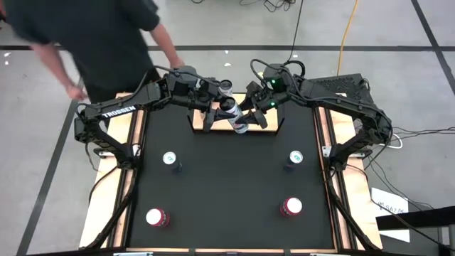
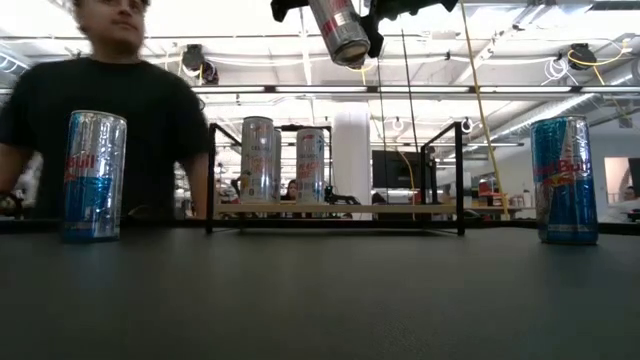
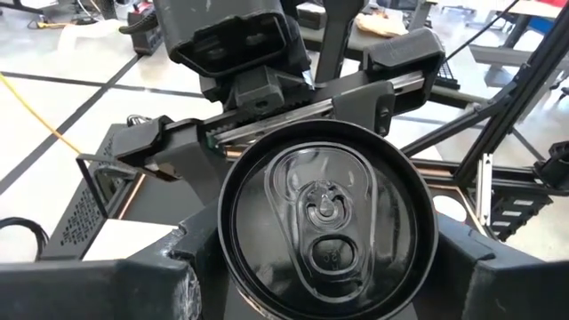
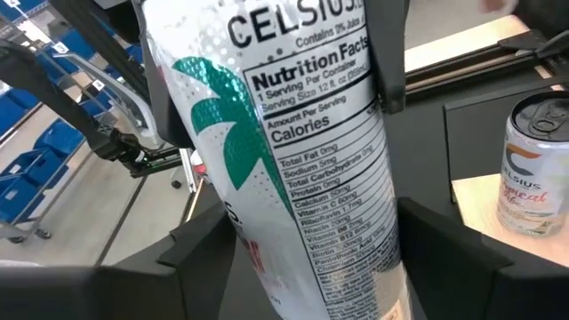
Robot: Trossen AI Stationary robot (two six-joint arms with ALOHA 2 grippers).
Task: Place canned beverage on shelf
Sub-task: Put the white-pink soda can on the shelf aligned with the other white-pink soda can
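Note:
A white Celsius can [image 1: 234, 115] hangs tilted in the air over the shelf [image 2: 335, 208], a light-wood board with black end rails at the table's far middle. My left gripper [image 1: 222, 108] is shut on the can; the can's tab end [image 3: 324, 222] faces its wrist. My right gripper [image 4: 320, 267] comes from the opposite side, open, with its fingers close on either side of the can's lower half. Two cans [image 2: 257, 160] [image 2: 310, 165] stand upright on the shelf. My left gripper pinches the can's upper half between its two fingers [image 4: 391, 53], one on each side of the round wall [image 4: 267, 80]. The fingers lie along the can, slanting a little downward from the table's left. The can is lifted clear, tilted, its bottom end [image 2: 350, 52] lowest.
Several cans stand on the black tabletop: two mid-table [image 1: 169, 158] [image 1: 296, 157] and two red-topped nearer the front [image 1: 156, 217] [image 1: 291, 207]. A person in a dark shirt [image 1: 92, 35] stands at the far left corner, one hand [image 1: 174, 62] near my left arm.

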